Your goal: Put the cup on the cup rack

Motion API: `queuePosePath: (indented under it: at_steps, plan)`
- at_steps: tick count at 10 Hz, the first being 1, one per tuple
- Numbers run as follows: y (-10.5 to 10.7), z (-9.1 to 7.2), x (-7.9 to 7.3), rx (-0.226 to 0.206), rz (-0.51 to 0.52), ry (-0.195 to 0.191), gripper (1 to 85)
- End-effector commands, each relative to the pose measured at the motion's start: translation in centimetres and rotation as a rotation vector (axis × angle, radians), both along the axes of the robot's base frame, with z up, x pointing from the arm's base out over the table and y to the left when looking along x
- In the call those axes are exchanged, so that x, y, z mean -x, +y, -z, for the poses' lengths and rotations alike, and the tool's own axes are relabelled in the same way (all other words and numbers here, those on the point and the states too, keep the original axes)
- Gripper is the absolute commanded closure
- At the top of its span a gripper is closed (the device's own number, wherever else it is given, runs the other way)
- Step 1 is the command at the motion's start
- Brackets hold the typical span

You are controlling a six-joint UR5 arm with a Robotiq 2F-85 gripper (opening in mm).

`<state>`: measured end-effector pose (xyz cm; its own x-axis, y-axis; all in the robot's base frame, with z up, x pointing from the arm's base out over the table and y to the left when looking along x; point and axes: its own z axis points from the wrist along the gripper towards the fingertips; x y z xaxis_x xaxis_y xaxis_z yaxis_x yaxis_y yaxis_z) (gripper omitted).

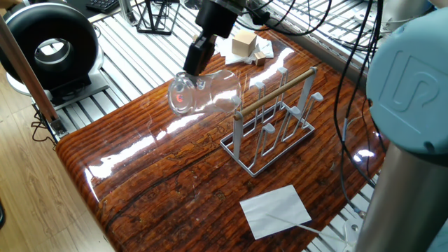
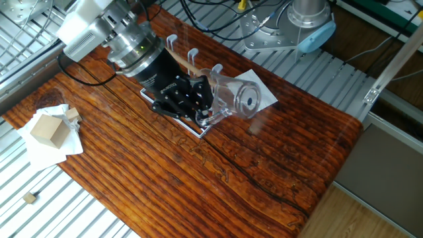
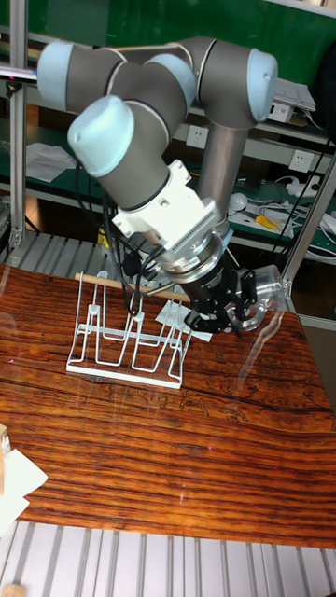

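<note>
Gripping the cup (image 1: pixel 206 93) by its handle, the black gripper (image 1: pixel 194 57) held the clear glass in the air above the glossy wooden table (image 1: pixel 161 182), with the cup tipped onto its side. From one fixed view, the cup's base pointed toward the table's near-left edge and its wide mouth faced the cup rack (image 1: pixel 269 122), with the glass just beside the rack's nearest upright pegs; whether they touched could not be told. The rack, a pale wire stand with a light wooden rod across its top, stood upright on the table. A white sheet of paper (image 1: pixel 276 210) lay flat near the table's front edge, well apart from the rack. A small wooden block (image 1: pixel 244 44) rested on crumpled white paper (image 1: pixel 225 50) at the far side. From the tall fixed view, the arm (image 3: pixel 154 93) reached down over the rack's right end.
</note>
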<state>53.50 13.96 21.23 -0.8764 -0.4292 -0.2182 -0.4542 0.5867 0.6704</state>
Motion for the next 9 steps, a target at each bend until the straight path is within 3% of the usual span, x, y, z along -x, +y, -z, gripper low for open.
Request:
queuePosePath:
  at_steps: [1,9]
  plan:
    - [-1.26,-0.04,0.38,-0.025,-0.027,-0.009,84.7]
    - [-1.49,0.39,0.53,-0.047,-0.040,-0.018,84.7]
